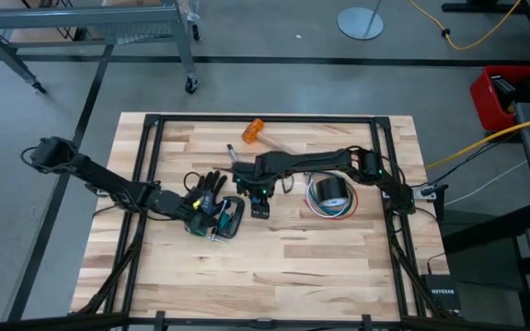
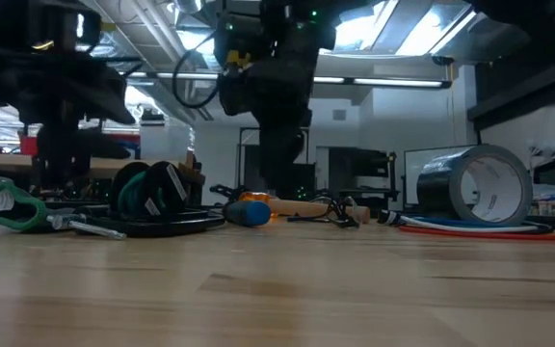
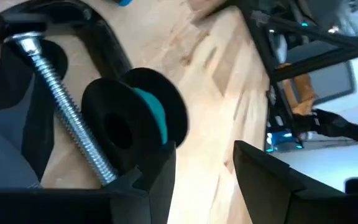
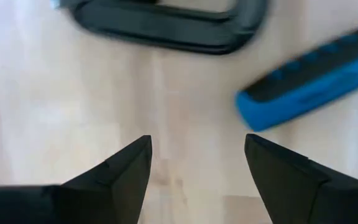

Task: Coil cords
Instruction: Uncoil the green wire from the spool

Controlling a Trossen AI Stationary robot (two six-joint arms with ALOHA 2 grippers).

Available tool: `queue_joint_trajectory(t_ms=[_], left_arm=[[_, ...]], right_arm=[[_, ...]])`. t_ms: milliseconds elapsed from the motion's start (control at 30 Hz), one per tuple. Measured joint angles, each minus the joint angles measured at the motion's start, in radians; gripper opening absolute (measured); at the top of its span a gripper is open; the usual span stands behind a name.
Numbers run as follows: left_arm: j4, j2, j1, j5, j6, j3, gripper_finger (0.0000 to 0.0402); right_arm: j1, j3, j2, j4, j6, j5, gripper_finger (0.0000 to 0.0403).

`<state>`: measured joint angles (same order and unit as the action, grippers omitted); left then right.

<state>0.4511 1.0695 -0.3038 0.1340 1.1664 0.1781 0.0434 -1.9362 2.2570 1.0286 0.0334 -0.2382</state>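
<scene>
Two of my grippers hang over the middle of the wooden table (image 1: 274, 257). My left gripper (image 3: 204, 180) stands with fingers spread and holds nothing; just past it, at ten o'clock, lies a black spool wound with teal-green cord (image 3: 143, 118) beside a C-clamp (image 3: 55, 106). My right gripper (image 4: 197, 171) is spread over bare wood, a blue-handled screwdriver (image 4: 309, 81) at two o'clock. Farther right, red, white and blue wires (image 1: 331, 210) ring a tape roll (image 1: 329, 191).

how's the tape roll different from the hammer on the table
The tape roll is a dark ring, standing on edge inside loops of red, white and blue wires; the hammer is long, with an orange head, lying flat. The roll sits beside the right arm, the hammer nearer the far edge. Both rest on the table.
</scene>
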Motion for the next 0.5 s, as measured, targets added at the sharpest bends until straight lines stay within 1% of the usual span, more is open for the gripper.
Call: queue_joint_trajectory(t_ms=[267, 367, 500], left_arm=[[-0.008, 0.137, 0.000, 0.000, 0.076, 0.051, 0.0127], [-0.005, 0.148, 0.000, -0.002, 0.094, 0.062, 0.0121], [0.015, 0.132, 0.000, -0.068, 0.109, 0.081, 0.0120]], right_arm=[[-0.039, 0.000, 0.000, 0.004, -0.039, 0.000, 0.0262], [-0.039, 0.000, 0.000, 0.019, -0.042, 0.001, 0.0262], [-0.037, 0.000, 0.000, 0.046, -0.062, 0.013, 0.0262]])
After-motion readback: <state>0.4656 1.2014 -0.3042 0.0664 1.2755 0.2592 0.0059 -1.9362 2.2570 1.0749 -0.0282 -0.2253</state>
